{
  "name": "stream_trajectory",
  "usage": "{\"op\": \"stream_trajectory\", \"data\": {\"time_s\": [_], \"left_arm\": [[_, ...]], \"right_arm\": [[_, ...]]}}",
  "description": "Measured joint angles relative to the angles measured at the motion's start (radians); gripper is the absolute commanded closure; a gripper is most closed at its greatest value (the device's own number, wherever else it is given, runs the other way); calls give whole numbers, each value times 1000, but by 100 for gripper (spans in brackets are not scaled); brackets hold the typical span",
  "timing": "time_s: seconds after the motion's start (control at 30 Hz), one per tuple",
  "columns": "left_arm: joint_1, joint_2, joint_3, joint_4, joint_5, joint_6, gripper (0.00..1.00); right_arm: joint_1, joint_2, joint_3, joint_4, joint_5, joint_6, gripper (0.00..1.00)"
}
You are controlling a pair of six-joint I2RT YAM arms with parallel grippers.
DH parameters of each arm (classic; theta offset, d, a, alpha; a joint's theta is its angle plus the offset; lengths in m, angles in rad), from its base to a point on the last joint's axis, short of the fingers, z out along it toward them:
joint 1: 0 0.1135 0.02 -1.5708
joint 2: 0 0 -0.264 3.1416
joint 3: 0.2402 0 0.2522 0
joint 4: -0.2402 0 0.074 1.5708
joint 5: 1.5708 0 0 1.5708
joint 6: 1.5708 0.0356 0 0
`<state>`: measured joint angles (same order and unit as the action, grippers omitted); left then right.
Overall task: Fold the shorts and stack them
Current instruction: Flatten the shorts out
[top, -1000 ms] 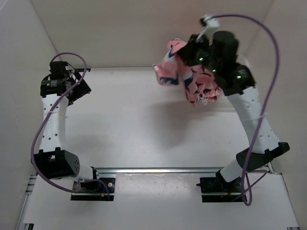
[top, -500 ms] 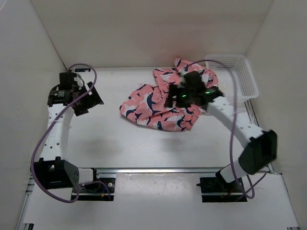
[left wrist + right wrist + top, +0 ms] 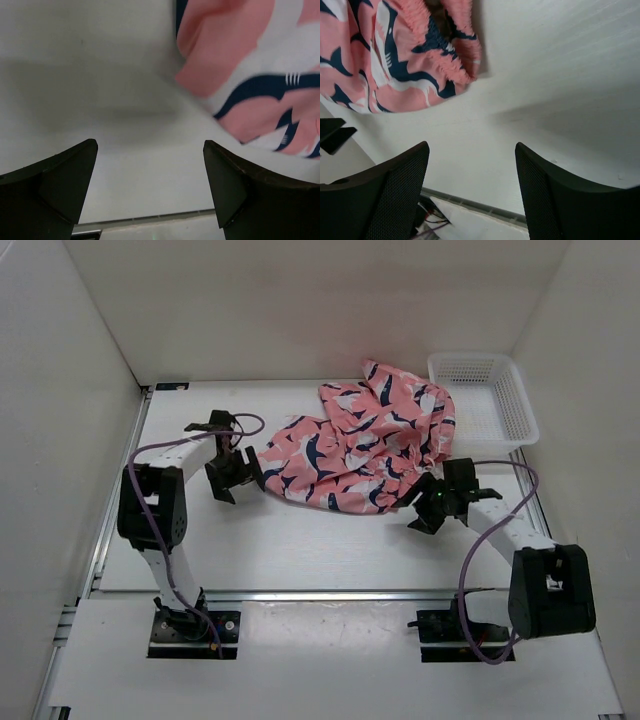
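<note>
Unfolded and rumpled on the far middle of the white table top (image 3: 330, 550): soft pink fabric shorts (image 3: 360, 445) printed with navy-and-white sharks. Stretch from left of centre across to the right. Reach the left rim of the white plastic mesh basket (image 3: 520, 418) at the far right; cannot tell whether resting on it or only against it. Show a gathered, ruffled hem at the near right corner in the right wrist view.

Just beside the shorts' left edge, close over the table: the black two-finger left gripper (image 3: 232, 472). Stands released, jaws wide, bare table between them and the pink hem just ahead to the right. Grasps nothing.

Just beside the near right hem, apart from the cloth: the black two-finger right gripper (image 3: 432, 508). Stands released as well, jaws spread over bare table.

Broad strip of bare table along the near edge, between both grippers and the arm bases. More bare table at the far left, up to the white left wall (image 3: 70, 440). Tight at the far right corner, basket close against the wall.
</note>
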<state>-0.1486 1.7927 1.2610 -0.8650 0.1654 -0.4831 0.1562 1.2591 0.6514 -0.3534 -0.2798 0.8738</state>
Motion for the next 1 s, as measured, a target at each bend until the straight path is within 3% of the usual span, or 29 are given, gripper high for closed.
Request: {"op": "stream_trajectory", "data": {"time_s": [0.2, 0.3, 0.33, 0.37, 0.43, 0.47, 0.5, 0.7, 0.93, 1.0], "left_arm": [[2, 171, 142, 25, -16, -23, 6], [-1, 226, 200, 30, -22, -41, 28], [-4, 242, 216, 33, -24, -46, 37], [-6, 252, 227, 36, -24, -54, 58], [-13, 269, 241, 37, -23, -60, 83], [-15, 273, 246, 36, -23, -60, 90], [-18, 277, 251, 35, -23, -60, 90], [-13, 282, 369, -10, -22, -60, 90], [77, 261, 785, -95, 4, -77, 90], [102, 213, 856, -104, 7, -79, 90]], "right_arm": [[10, 168, 32, 145, 22, 58, 28], [29, 270, 74, 184, 35, 69, 35], [36, 299, 90, 192, 37, 77, 43], [47, 321, 108, 206, 41, 78, 51], [66, 351, 124, 233, 71, 88, 69], [74, 363, 125, 245, 82, 89, 93], [80, 375, 128, 249, 91, 87, 100], [90, 443, 332, 146, 161, 78, 100], [91, 445, 934, 35, 202, -63, 100], [94, 401, 1002, 35, 198, -104, 100]]}}
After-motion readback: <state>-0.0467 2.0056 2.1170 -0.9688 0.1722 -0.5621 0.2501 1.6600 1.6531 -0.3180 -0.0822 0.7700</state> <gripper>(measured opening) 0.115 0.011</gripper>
